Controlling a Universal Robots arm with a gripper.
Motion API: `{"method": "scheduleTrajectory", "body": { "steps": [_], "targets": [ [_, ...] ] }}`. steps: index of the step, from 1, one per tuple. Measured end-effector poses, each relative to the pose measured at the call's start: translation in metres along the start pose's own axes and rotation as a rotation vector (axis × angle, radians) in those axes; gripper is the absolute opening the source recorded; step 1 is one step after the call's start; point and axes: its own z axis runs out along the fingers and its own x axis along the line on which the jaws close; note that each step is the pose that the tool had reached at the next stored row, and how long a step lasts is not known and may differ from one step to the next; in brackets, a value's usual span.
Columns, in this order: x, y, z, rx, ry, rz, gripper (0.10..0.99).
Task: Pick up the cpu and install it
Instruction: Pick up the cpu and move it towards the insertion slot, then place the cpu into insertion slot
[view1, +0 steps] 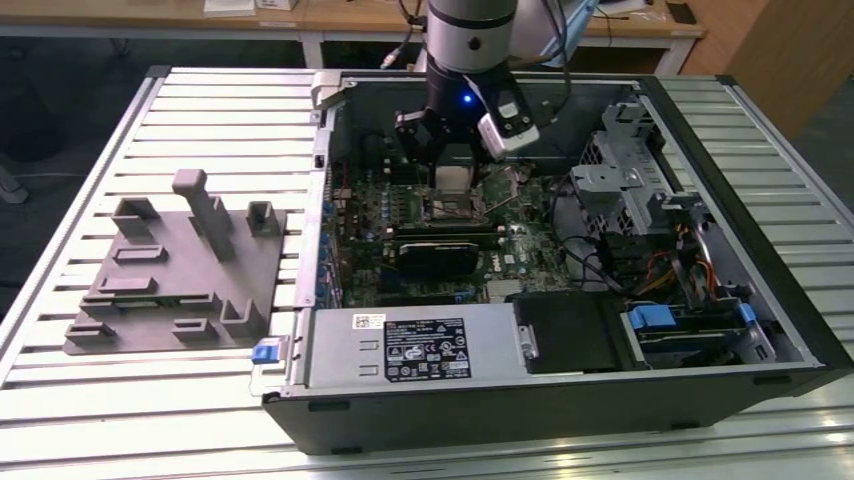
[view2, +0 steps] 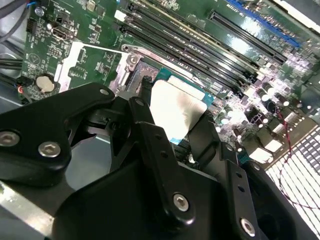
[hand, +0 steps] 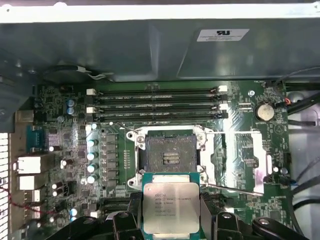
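Open PC case (view1: 561, 405) lying on a slatted table (view1: 80, 400), seen from above in the exterior view. The robot arm reaches down into it, w/ the black pincer (view1: 454, 162) over the green motherboard (hand: 240, 100).

The pincer is closed to approx the width of the cpu (hand: 171, 207) and grips it by two opposite edges, one finger (hand: 134, 206) each side. The cpu is held flat, silver top up. In the first wrist view its edge nearest the pincer body runs off the frame, and the fingers cover its side rims. In the second wrist view most of it shows btwn the fingers, the silver top plus part of the green rim.

The bare socket (hand: 167, 152) sits just ahead of the pincer, uncovered, w/ its metal hold-down frame (hand: 240, 160) swung open to one side. The cpu's front edge overlaps the socket's near rim. Can't tell whether they touch, or how high the cpu hangs.

Memory slots (hand: 155, 105) lie beyond the socket, farther from the pincer. A grey fixture block (view1: 174, 270) sits outside the case, well apart from the pincer, toward the exterior view's left.
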Motion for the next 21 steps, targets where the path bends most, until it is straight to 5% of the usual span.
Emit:
{"method": "scheduleTrajectory", "body": {
  "steps": [12, 21],
  "targets": [
    [-0.0007, 0.0081, 0.0192, 0.001, 0.0011, -0.007, 0.541],
    [-0.0007, 0.0083, 0.0196, 0.001, 0.0013, -0.009, 0.541]
  ]
}}
